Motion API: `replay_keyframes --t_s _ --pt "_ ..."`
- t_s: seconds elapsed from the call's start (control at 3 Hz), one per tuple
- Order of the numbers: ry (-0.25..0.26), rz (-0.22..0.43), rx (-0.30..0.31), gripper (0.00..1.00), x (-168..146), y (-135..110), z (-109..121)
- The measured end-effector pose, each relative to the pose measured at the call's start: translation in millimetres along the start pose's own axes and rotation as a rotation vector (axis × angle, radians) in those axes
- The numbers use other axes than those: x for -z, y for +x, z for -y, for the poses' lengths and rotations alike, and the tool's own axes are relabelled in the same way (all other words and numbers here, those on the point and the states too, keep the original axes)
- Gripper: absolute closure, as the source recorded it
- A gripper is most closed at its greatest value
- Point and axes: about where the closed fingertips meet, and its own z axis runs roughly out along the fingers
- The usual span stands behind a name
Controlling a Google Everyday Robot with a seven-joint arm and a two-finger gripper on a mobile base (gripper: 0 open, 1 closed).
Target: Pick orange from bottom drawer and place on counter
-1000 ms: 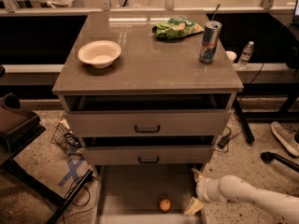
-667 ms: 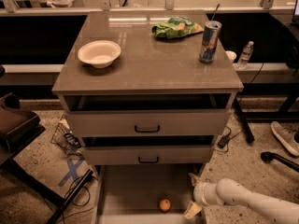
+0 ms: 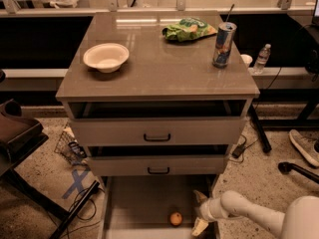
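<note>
The orange (image 3: 175,218) is a small round fruit lying on the floor of the bottom drawer (image 3: 144,203), which is pulled out at the foot of the cabinet. My gripper (image 3: 200,212) is at the drawer's right side, just right of the orange and apart from it, with its two pale fingers spread open, one above and one below. The white arm runs in from the lower right. The counter (image 3: 159,68) is the glossy grey-brown top of the cabinet.
On the counter stand a white bowl (image 3: 105,57) at left, a green chip bag (image 3: 188,29) at the back and a can (image 3: 224,45) at right. The two upper drawers (image 3: 157,132) are slightly open. A dark chair (image 3: 17,133) and cables are at left.
My gripper has shifted slightly left and down toward the orange. The orange has not moved.
</note>
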Motion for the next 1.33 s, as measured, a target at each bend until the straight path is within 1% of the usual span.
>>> replay_keyframes --t_s 0.33,0.67,1.0,1.33 --pt "-0.056 0.007 0.022 0.0 -28 2 -5" --pt "-0.132 -0.002 0.052 0.0 -57 1 -22" --pt "-0.171 -0.012 0.069 0.0 -70 -1 -32" --pt "-0.194 -0.011 0.081 0.18 -81 -7 -39"
